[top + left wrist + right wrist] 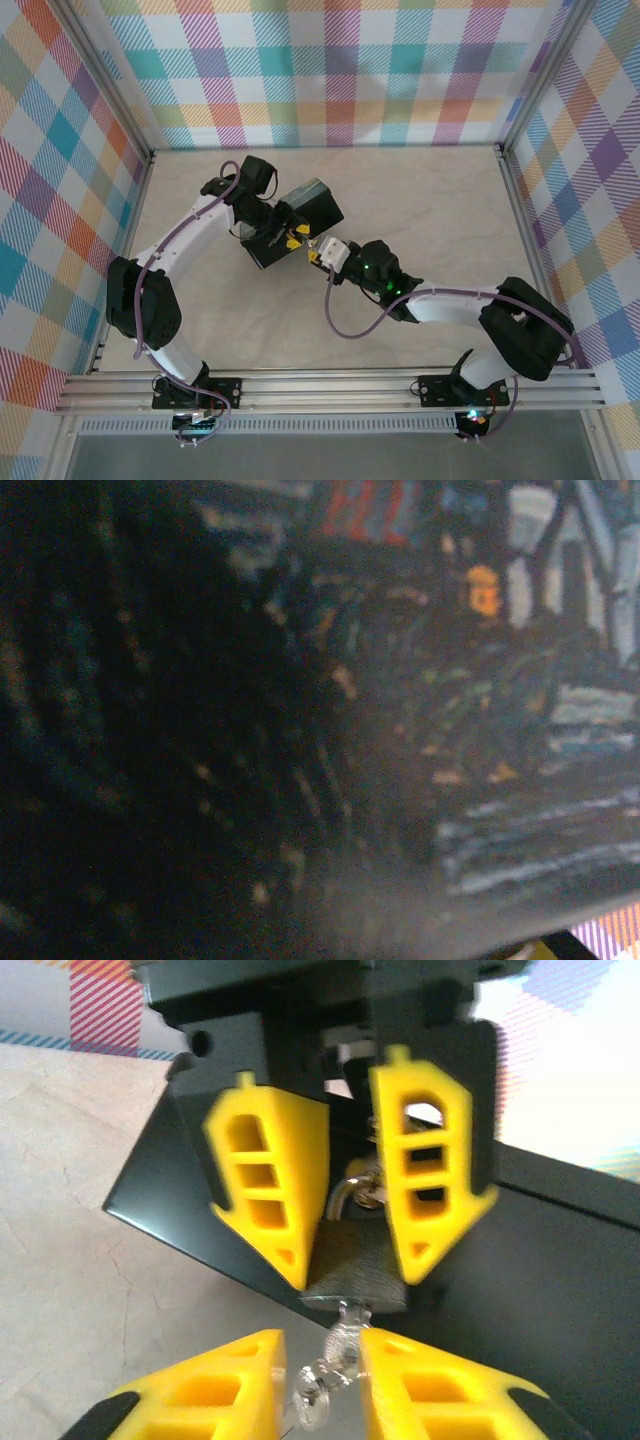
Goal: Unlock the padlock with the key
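The small grey padlock (pixel 357 1252) hangs at the front edge of the dark box (pixel 312 212), its thin shackle (pixel 347 1190) curving up behind it. My left gripper (pixel 355 1265) is shut on the padlock's body, one yellow finger (pixel 265 1185) on each side. A silver key (pixel 345 1335) sticks into the padlock's underside, with a small ring (pixel 312 1402) dangling from it. My right gripper (pixel 323 1360) stands open around the key, which lies against the right finger (pixel 440 1390), with a gap on its left side. From above, both grippers meet at the middle of the box's near long edge.
The box's painted night-sky surface (pixel 500 680) sits blurred right against the left wrist camera. The box rests on the beige table (pixel 420 200) toward the back left. Checked walls (pixel 340 70) and an aluminium frame (pixel 330 385) enclose the workspace.
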You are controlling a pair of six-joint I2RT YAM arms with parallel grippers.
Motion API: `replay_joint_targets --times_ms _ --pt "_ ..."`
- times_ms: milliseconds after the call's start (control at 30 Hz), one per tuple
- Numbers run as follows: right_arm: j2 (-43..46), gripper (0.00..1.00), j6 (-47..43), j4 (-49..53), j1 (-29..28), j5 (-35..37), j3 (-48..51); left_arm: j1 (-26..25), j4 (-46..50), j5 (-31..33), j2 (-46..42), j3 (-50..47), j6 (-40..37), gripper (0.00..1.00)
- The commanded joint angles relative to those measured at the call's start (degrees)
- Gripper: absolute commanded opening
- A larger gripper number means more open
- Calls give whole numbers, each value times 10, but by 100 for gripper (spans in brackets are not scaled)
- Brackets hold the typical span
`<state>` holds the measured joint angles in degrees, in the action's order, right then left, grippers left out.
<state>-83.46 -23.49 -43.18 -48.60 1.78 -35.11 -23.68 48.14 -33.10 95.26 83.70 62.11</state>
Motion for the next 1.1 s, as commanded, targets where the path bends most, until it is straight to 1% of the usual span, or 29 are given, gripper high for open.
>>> replay_joint_targets --times_ms 0,100,233,333,400,467,667,867,1067 --pt "26 30 40 -1 16 -7 14 5 2 -16 -32 4 -2 0" --pt "22 33 -43 -35 16 -7 39 5 6 -15 -32 5 -6 0" --pt "-14 30 -156 -60 17 12 31 5 6 -17 -34 7 -5 0" --pt "-46 28 -213 -97 17 24 16 5 8 -17 -35 8 -5 0" --pt "-59 26 -230 -122 16 24 12 5 9 -17 -36 11 -5 0" --pt "-66 25 -240 -119 16 18 4 5 9 -17 -37 11 -5 0" --pt "-79 23 -257 -160 8 27 1 5 8 -19 -34 11 -4 0" --pt "-81 22 -285 -144 -9 28 -12 5 4 -22 -31 12 -2 0" --pt "-91 23 -303 -163 -11 34 -15 5 2 -26 -34 8 -2 0"
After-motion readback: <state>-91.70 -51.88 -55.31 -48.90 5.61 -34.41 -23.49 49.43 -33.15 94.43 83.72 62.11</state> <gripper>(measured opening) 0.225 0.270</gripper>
